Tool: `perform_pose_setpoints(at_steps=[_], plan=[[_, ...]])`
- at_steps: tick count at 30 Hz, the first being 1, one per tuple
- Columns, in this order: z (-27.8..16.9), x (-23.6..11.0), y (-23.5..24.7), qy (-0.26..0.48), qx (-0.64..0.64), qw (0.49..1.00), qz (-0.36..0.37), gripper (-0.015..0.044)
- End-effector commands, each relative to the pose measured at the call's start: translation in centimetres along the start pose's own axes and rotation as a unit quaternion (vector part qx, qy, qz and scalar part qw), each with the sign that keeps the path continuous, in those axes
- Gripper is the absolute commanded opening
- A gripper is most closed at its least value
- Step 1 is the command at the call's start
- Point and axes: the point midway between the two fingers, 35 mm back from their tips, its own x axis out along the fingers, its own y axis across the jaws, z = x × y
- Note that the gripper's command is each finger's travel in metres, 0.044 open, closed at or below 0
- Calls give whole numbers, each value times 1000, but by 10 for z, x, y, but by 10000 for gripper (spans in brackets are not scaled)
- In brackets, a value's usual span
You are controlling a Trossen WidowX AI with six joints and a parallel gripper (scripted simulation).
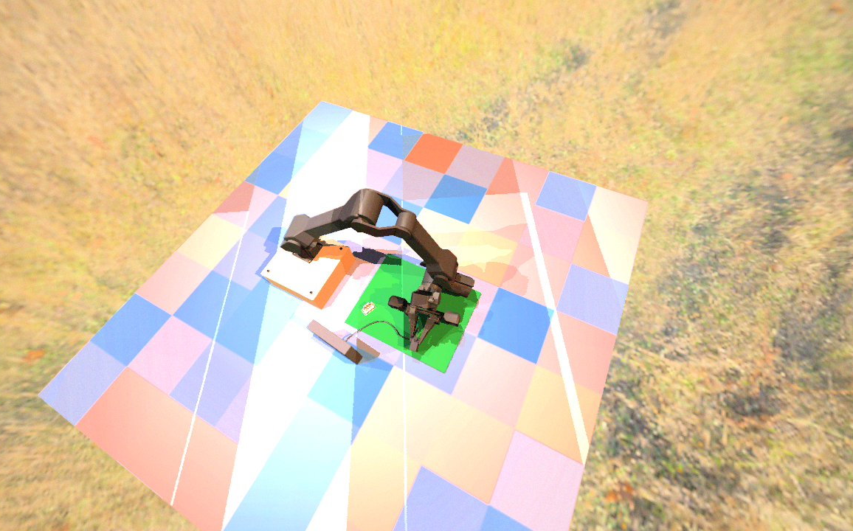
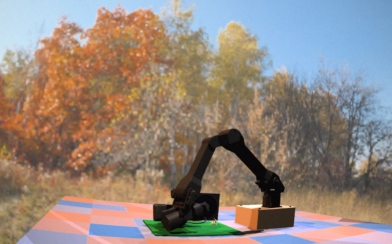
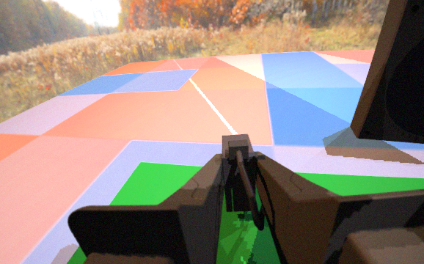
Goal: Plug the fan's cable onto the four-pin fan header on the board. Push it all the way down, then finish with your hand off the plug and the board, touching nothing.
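My gripper [image 3: 237,159] [image 1: 414,343] [image 2: 158,211] is shut on the fan's small dark plug [image 3: 237,144]. It holds the plug low over the green board [image 3: 153,183] [image 1: 446,349] [image 2: 197,232], near the board's edge. The thin cable [image 3: 249,194] [image 1: 376,324] runs back from the plug between the fingers toward the fan [image 1: 332,341] [image 3: 406,81] [image 2: 211,204], which stands on edge beside the board. The small pale four-pin header [image 1: 369,307] [image 2: 213,223] sits near the board's other side, well apart from the plug. It is not in the wrist view.
The arm's orange and white base box [image 1: 307,277] [image 2: 264,217] stands next to the board. The checkered table [image 1: 284,422] ends in dry grass on all sides.
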Motion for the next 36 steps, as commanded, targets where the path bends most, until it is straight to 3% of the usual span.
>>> perform_pose_setpoints(at_steps=[1, 25, 30, 36], plan=[[0, 0, 0, 0, -1, 1000, 0, 0], [0, 0, 0, 0, -1, 1000, 0, 0], [0, 0, 0, 0, 0, 1000, 0, 131], [0, 0, 0, 0, 0, 1000, 0, 140]])
